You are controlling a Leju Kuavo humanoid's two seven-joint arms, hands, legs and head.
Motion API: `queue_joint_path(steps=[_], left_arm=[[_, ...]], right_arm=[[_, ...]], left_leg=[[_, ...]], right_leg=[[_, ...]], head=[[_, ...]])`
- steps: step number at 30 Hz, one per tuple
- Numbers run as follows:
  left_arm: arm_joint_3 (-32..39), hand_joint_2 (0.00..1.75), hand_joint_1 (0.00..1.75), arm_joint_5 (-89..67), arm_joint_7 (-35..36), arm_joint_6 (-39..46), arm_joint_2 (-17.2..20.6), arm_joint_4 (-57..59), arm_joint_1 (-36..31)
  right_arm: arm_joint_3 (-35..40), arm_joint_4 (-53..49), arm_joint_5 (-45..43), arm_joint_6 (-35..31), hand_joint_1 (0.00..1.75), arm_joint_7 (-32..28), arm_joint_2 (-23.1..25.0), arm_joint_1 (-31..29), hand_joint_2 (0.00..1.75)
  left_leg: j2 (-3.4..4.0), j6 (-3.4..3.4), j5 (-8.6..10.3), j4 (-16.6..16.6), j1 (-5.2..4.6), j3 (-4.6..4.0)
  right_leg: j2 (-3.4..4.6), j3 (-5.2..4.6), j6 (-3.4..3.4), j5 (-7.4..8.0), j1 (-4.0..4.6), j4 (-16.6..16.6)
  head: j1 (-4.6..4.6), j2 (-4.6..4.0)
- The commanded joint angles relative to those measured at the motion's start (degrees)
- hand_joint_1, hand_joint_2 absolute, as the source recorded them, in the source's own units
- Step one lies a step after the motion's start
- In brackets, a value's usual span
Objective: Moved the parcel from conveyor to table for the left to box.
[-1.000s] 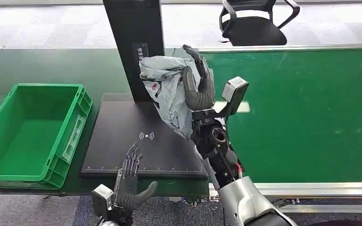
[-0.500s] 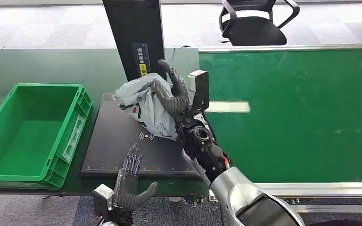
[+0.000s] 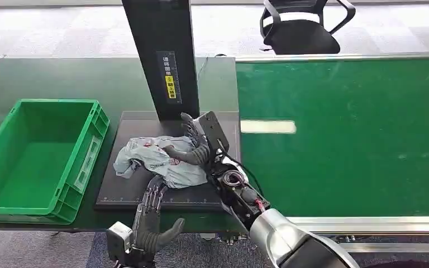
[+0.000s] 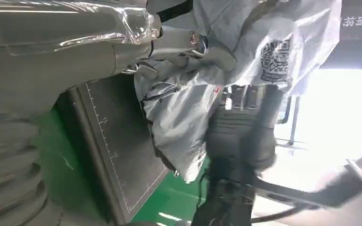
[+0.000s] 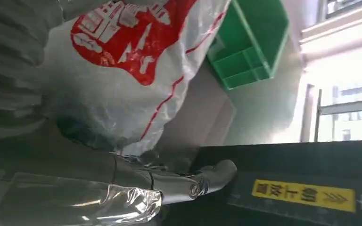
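Parcel (image 3: 159,162), a crumpled grey plastic mailer bag with red print, lies on the black scanning mat (image 3: 128,184) of the dark green table (image 3: 61,78), just in front of the black upright post (image 3: 165,56) that carries a yellow label (image 3: 170,85); the right hand (image 3: 195,146) rests on the bag's far right side, thumb and dark fingers opened, so it has released the parcel while the bag sits on the mat; the right wrist view shows the red logo (image 5: 122,37) pressed close against that hand, with the green bin's corner (image 5: 250,47) beyond. The left hand (image 3: 152,215) is at the mat's near edge, fingers spread and pointing towards the bag, its fingertips (image 3: 155,187) touching or just short of the bag's near edge, I cannot tell which; it holds nothing; the left wrist view shows the bag's QR code (image 4: 275,54) and the ruler marks along the mat's edge (image 4: 108,141). The green bin (image 3: 39,156) stands on the table just left of the mat; the green conveyor belt (image 3: 357,134) runs to the right; a black office chair (image 3: 301,28) stands on the floor behind it.
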Motion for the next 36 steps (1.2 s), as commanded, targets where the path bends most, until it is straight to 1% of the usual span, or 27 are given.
queue_joint_path(steps=[1, 2, 3, 4, 7, 9, 10, 11, 13, 14, 15, 16, 17, 18, 19, 20, 22, 23, 24, 25, 26, 28, 30, 31, 33, 35, 36], left_arm=[[0.74, 1.75, 0.00, 0.22, 0.70, 0.82, -0.70, -0.34, -0.23], [1.53, 1.75, 0.00, 0.64, -0.28, 1.75, -0.64, -1.27, 0.08], [3.06, 1.75, 0.00, 1.01, -1.52, 4.41, -1.07, -2.86, 0.54], [4.30, 1.75, 0.00, 1.73, -2.04, 6.28, -1.44, -4.54, 0.96], [4.53, 1.75, 0.00, 2.16, -0.88, 6.25, -1.07, -6.27, 1.18], [9.37, 1.75, 0.00, 5.62, -4.04, 15.59, -3.76, -11.34, 2.97], [9.80, 1.75, 0.00, 6.53, -4.20, 19.16, -3.84, -14.91, 4.29], [9.34, 1.75, 0.00, 6.93, -4.11, 19.45, -3.16, -16.28, 4.87], [9.28, 1.75, 0.00, 7.19, -3.79, 19.52, -2.99, -17.08, 5.22], [10.35, 1.75, 0.00, 7.30, -4.20, 21.91, -3.89, -18.80, 5.45], [11.14, 1.75, 0.00, 7.14, -4.20, 27.65, -4.81, -25.56, 6.75], [11.17, 1.75, 0.00, 7.13, -4.20, 30.13, -4.94, -28.78, 7.45], [10.04, 1.75, 0.00, 5.83, -4.20, 35.97, -4.36, -34.08, 8.62], [7.92, 1.75, 0.00, 4.77, -4.20, 40.54, -3.20, -37.05, 9.38], [5.42, 1.75, 0.00, 3.95, -4.20, 44.41, -1.77, -37.74, 9.48], [4.63, 1.75, 0.00, 0.77, -4.20, 46.14, -1.67, -37.72, 9.29], [4.45, 1.75, 0.00, -5.50, -4.20, 46.14, -2.83, -34.78, 8.39], [3.98, 1.75, 0.00, -9.30, -4.20, 46.14, -3.39, -32.39, 7.44], [3.98, 1.75, 0.00, -9.30, -4.20, 46.14, -3.39, -32.39, 7.44], [3.98, 1.75, 0.00, -9.30, -4.20, 46.14, -3.39, -32.39, 7.44], [4.18, 1.75, 0.00, -11.75, -4.20, 46.14, -4.19, -30.62, 6.61], [2.81, 1.75, 0.00, -15.00, -4.20, 46.14, -4.14, -27.06, 5.88], [0.37, 1.75, 0.00, -21.11, -4.20, 46.14, -3.58, -16.96, 3.57], [-0.13, 1.75, 0.00, -24.63, -3.24, 46.14, -3.75, -13.25, 1.98], [-3.75, 1.75, 0.00, -34.98, 5.72, 43.75, -2.32, -4.48, -2.25], [-4.89, 1.75, 0.00, -40.04, 10.25, 42.76, -2.30, 2.95, -6.51], [-5.02, 1.75, 0.00, -40.80, 11.27, 41.91, -2.37, 5.57, -7.99]], right_arm=[[-3.80, 0.28, -3.56, 2.96, 0.00, -8.99, -2.28, 1.25, 1.75], [-6.71, -1.66, -4.95, 4.23, 0.00, -12.17, -2.71, 2.84, 1.75], [-9.04, -3.83, -6.07, 5.60, 0.00, -14.34, -3.06, 4.48, 1.75], [-10.57, -5.60, -6.39, 6.20, 0.00, -15.39, -3.42, 5.96, 1.75], [-11.10, -6.83, -5.60, 6.38, 0.00, -15.19, -3.77, 7.06, 1.75], [-15.10, -10.54, -7.01, 8.46, 0.00, -17.93, -3.45, 10.29, 1.75], [-16.57, -12.51, -6.94, 8.95, 0.00, -18.29, -3.32, 12.09, 1.75], [-16.95, -13.72, -6.32, 8.94, 0.00, -18.04, -3.30, 13.08, 1.75], [-17.09, -14.23, -6.06, 8.92, 0.00, -17.91, -3.29, 13.51, 1.75], [-17.62, -14.76, -6.37, 9.19, 0.00, -18.01, -3.17, 13.85, 1.75], [-18.81, -16.18, -6.59, 10.15, 0.00, -17.83, -2.87, 15.12, 1.75], [-19.36, -16.89, -6.74, 10.83, 0.00, -17.60, -2.73, 15.85, 1.75], [-20.56, -18.67, -6.99, 11.79, 0.00, -17.31, -2.41, 17.69, 1.75], [-21.64, -21.11, -6.84, 12.08, 0.00, -17.23, -2.15, 19.98, 1.75], [-22.43, -23.06, -6.48, 12.33, 0.00, -16.77, -1.98, 21.58, 1.75], [-23.23, -25.32, -6.05, 12.45, 0.00, -16.43, -1.86, 23.62, 1.75], [-24.41, -28.55, -5.04, 12.61, 0.00, -15.59, -1.66, 26.27, 1.75], [-24.91, -29.66, -4.65, 12.87, 0.00, -15.02, -1.57, 27.34, 1.75], [-24.91, -29.66, -4.65, 12.87, 0.00, -15.02, -1.57, 27.34, 1.75], [-24.91, -29.66, -4.65, 12.87, 0.00, -15.02, -1.57, 27.34, 1.75], [-25.20, -29.77, -4.48, 12.94, 0.00, -14.88, -1.51, 27.64, 1.75], [-26.29, -29.87, -3.97, 13.21, 0.00, -14.46, -1.17, 28.00, 1.75], [-27.63, -30.01, -4.00, 14.13, 0.00, -14.33, -1.13, 28.60, 1.75], [-28.10, -30.17, -4.06, 14.48, 0.00, -14.50, -1.15, 28.81, 1.75], [-29.35, -30.94, -4.74, 16.01, 0.00, -14.50, -1.02, 29.32, 1.75], [-29.76, -31.28, -4.88, 16.96, 0.00, -14.08, -0.87, 29.33, 1.75], [-29.73, -31.25, -4.83, 17.16, 0.00, -13.92, -0.76, 29.27, 1.75]], left_leg=[[-0.20, 0.15, 0.02, -0.07, 0.05, 0.10], [-0.18, 0.14, 0.02, -0.06, 0.03, 0.07], [-0.21, 0.17, 0.02, -0.11, 0.05, 0.14], [-0.17, 0.11, 0.01, -0.05, 0.04, 0.07], [-0.20, 0.11, 0.01, -0.06, 0.07, 0.07], [-0.16, 0.12, 0.01, -0.08, 0.06, 0.10], [-0.13, 0.11, -0.01, -0.03, 0.06, 0.05], [-0.10, 0.08, -0.01, 0.00, 0.07, 0.01], [-0.06, 0.12, -0.03, -0.03, 0.09, 0.05], [-0.02, 0.08, -0.02, -0.02, 0.06, 0.03], [-0.05, 0.12, -0.02, -0.06, 0.06, 0.09], [-0.18, 0.12, -0.01, -0.01, 0.05, 0.00], [-0.13, 0.09, -0.03, 0.06, 0.08, -0.12], [-0.08, 0.14, -0.08, 0.10, 0.13, -0.09], [0.01, 0.11, -0.09, 0.09, 0.13, -0.09], [0.00, 0.07, -0.05, 0.01, 0.09, -0.05], [-0.28, 0.10, -0.02, -0.04, 0.08, -0.01], [-0.28, 0.07, -0.01, -0.02, 0.05, -0.04], [-0.41, 0.12, 0.00, -0.09, 0.05, 0.02], [-0.39, 0.12, 0.00, -0.07, 0.03, 0.01], [-0.24, 0.07, -0.01, -0.04, -0.01, -0.03], [-0.23, 0.11, 0.00, -0.07, 0.03, -0.01], [-0.24, 0.06, 0.01, -0.07, -0.01, 0.01], [-0.41, 0.11, 0.06, -0.17, -0.02, 0.11], [-0.48, 0.14, 0.12, -0.27, -0.03, 0.16], [-0.68, 0.17, 0.18, -0.30, -0.02, 0.21], [-0.49, 0.08, 0.09, -0.14, -0.07, 0.11]], right_leg=[[-0.21, 0.20, -0.24, 0.00, 0.11, -0.14], [-0.20, 0.15, -0.20, 0.00, 0.08, -0.11], [-0.23, 0.25, -0.26, 0.00, 0.11, -0.18], [-0.19, 0.16, -0.17, -0.01, 0.08, -0.10], [-0.22, 0.17, -0.21, -0.01, 0.12, -0.13], [-0.18, 0.16, -0.25, 0.00, 0.11, -0.12], [-0.15, 0.12, -0.21, -0.01, 0.10, -0.08], [-0.11, 0.07, -0.16, -0.01, 0.11, -0.06], [-0.10, 0.12, -0.22, -0.01, 0.13, -0.10], [-0.09, 0.06, -0.16, -0.02, 0.09, -0.06], [-0.13, 0.13, -0.25, -0.02, 0.11, -0.10], [-0.21, 0.07, -0.21, -0.03, 0.09, -0.05], [-0.14, -0.03, -0.15, -0.02, 0.11, -0.01], [-0.09, 0.00, -0.23, -0.03, 0.18, -0.03], [-0.06, 0.00, -0.20, -0.04, 0.17, -0.02], [-0.10, 0.01, -0.18, -0.05, 0.12, -0.03], [-0.33, 0.13, -0.23, -0.10, 0.13, -0.08], [-0.32, 0.08, -0.15, -0.08, 0.08, -0.07], [-0.42, 0.17, -0.23, -0.09, 0.09, -0.13], [-0.37, 0.15, -0.23, -0.09, 0.08, -0.12], [-0.22, 0.05, -0.15, -0.08, 0.02, -0.05], [-0.29, 0.11, -0.24, -0.06, 0.08, -0.11], [-0.30, 0.10, -0.15, -0.08, 0.02, -0.10], [-0.47, 0.25, -0.23, -0.08, 0.02, -0.20], [-0.52, 0.32, -0.26, -0.03, 0.02, -0.29], [-0.71, 0.43, -0.30, -0.02, 0.05, -0.36], [-0.51, 0.23, -0.15, -0.08, -0.04, -0.16]], head=[[0.00, 0.00], [0.00, 0.00], [0.00, 0.00], [0.00, 0.00], [0.00, 0.00], [0.00, 0.00], [0.00, 0.00], [0.00, 0.00], [0.04, 0.00], [-0.02, 0.00], [-0.02, 0.00], [0.02, 0.00], [0.02, 0.00], [0.02, 0.00], [0.04, 0.00], [0.02, 0.00], [0.02, 0.00], [0.02, 0.00], [0.00, 0.00], [0.02, 0.00], [0.02, 0.00], [0.00, 0.00], [0.02, 0.00], [0.00, 0.00], [0.00, 0.00], [0.00, 0.00], [0.02, 0.00]])
